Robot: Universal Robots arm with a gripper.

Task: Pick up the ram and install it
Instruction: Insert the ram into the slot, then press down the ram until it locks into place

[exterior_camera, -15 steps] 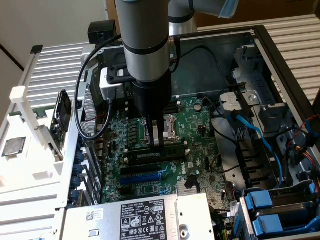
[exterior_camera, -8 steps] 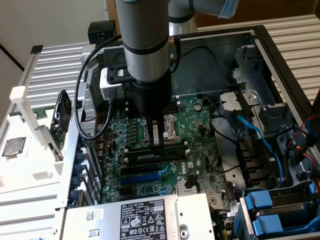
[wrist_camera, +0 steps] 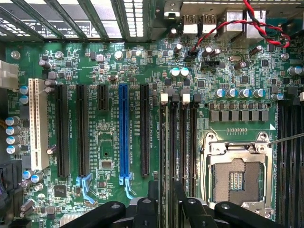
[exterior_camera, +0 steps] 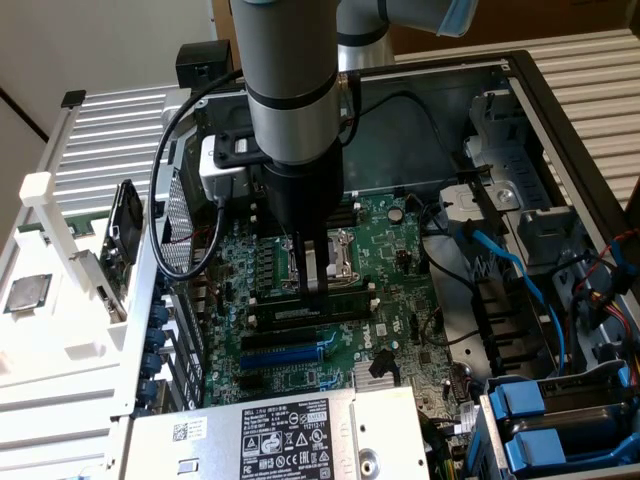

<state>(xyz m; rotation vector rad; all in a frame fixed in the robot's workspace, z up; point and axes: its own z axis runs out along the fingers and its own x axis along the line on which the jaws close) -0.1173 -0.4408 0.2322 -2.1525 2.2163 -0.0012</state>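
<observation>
My gripper (exterior_camera: 314,285) stands upright over the green motherboard (exterior_camera: 400,260), its fingers down at the row of long memory slots beside the empty processor socket (wrist_camera: 237,178). In the wrist view the gripper (wrist_camera: 166,194) is open, one black finger (wrist_camera: 152,190) on either side of a slot. In that slot a thin dark strip, seen edge-on, looks like the ram (wrist_camera: 172,142) standing on edge. The fingers are apart from it. Whether it is pushed fully down I cannot tell.
Black, blue and white expansion slots (wrist_camera: 124,137) lie beside the memory slots. A silver processor chip (exterior_camera: 27,293) rests on the white frame at the exterior view's left. Blue cables (exterior_camera: 520,280), drive bays (exterior_camera: 560,420) and a labelled power supply (exterior_camera: 290,440) crowd the case.
</observation>
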